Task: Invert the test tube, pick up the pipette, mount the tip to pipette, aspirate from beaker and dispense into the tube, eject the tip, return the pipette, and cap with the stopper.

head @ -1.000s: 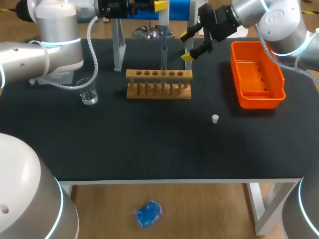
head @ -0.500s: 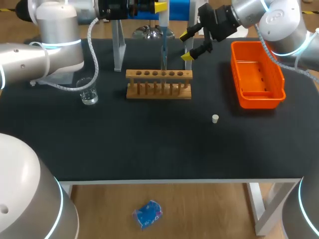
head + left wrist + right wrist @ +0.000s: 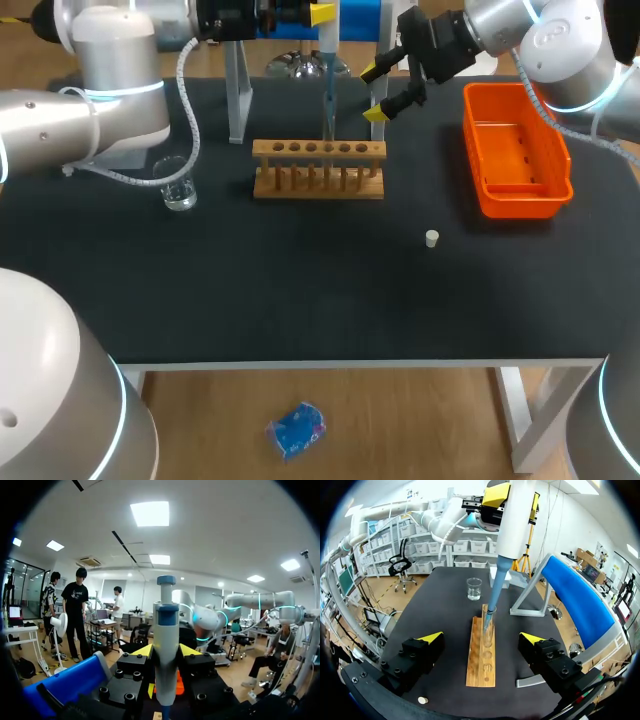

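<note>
My left gripper (image 3: 322,14) is shut on the white and blue pipette (image 3: 328,62), which hangs upright over the wooden rack (image 3: 318,168). In the left wrist view the pipette (image 3: 166,630) stands clamped in the left gripper (image 3: 166,653). Its blue tip (image 3: 493,600) reaches into the mouth of the clear test tube (image 3: 487,627) standing in the rack (image 3: 482,657). My right gripper (image 3: 481,639) is open, level with the rack's right end and a little behind it, holding nothing; in the head view the right gripper (image 3: 379,92) is also open. The beaker (image 3: 180,186) stands left of the rack. A small white stopper (image 3: 432,238) lies on the mat.
An orange bin (image 3: 517,188) sits at the right of the table. The grey-framed stand with a blue pad (image 3: 566,596) rises behind the rack, its post (image 3: 238,92) at the back left. The black mat (image 3: 300,290) in front of the rack is bare.
</note>
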Robot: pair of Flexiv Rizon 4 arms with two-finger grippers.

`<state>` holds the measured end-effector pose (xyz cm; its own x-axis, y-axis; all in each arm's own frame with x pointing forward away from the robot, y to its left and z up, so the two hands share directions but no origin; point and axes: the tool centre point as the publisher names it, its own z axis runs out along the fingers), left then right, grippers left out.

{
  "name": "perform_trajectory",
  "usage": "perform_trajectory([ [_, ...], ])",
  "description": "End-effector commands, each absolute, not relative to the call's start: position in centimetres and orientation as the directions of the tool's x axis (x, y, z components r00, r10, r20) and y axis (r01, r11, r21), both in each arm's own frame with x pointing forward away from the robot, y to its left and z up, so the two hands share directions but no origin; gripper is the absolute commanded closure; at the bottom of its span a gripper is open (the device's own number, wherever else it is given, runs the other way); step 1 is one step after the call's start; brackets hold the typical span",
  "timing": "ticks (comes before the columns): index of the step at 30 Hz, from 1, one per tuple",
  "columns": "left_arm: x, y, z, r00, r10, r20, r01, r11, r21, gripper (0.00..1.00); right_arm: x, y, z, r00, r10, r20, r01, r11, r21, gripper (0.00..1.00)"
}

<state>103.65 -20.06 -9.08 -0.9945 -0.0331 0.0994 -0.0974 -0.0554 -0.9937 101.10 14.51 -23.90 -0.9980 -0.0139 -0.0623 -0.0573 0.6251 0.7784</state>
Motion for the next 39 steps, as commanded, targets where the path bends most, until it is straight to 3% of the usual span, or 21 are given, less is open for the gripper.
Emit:
perform_trajectory([
  [1,103.6,-20.1,-9.0,-0.994,-0.035,0.099,-0.097,-0.056,-0.994,1.00,101.2,14.5,-23.9,-0.998,-0.015,-0.062,-0.058,0.626,0.778,0.00],
  [14,103.6,-20.1,-9.0,-0.994,-0.035,0.099,-0.097,-0.056,-0.994,1.00,101.2,12.1,-20.4,-0.996,-0.029,-0.084,-0.087,0.540,0.837,0.00],
  [39,103.6,-20.1,-9.0,-0.994,-0.035,0.099,-0.097,-0.056,-0.994,1.00,103.5,10.6,-4.0,-0.984,-0.022,-0.177,-0.171,0.392,0.904,0.00],
])
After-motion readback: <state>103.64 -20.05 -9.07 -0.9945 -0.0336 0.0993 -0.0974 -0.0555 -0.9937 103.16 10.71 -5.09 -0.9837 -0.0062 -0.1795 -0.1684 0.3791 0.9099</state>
